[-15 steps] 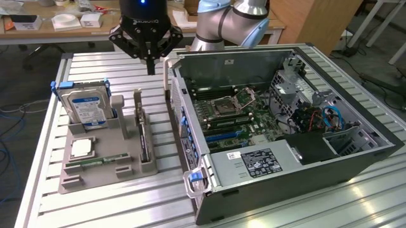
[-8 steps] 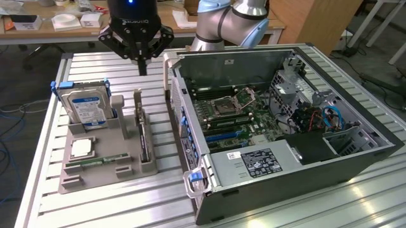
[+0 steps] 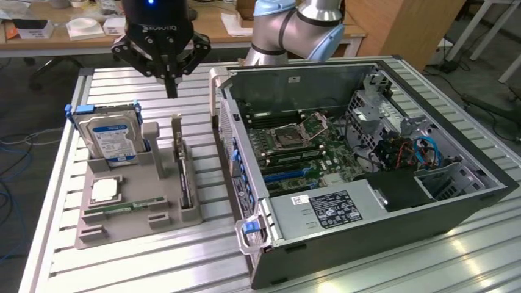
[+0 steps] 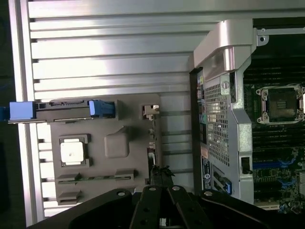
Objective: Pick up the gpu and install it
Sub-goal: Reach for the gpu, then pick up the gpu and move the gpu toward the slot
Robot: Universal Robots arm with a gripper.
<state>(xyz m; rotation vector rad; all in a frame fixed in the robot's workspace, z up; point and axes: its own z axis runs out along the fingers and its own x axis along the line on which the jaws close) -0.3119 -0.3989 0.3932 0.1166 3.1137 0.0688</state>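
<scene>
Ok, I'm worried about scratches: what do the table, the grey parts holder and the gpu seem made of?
The table: likely bare aluminium, glossy; its ribbed silver slats throw bright reflections. The grey parts holder: probably plastic, matte; even dull grey with blocky slots. The gpu: looks like dark circuit board, seen edge-on in the holder; finish unclear.

Ext. view's upper left: black gripper. Left: silver hard drive w/ blue-and-white label & blue clips, on a grey tray. Dark, near-black gpu. Shiny silver table w/ stripes. Right: black PC case, green board inside, blue wires.
</scene>
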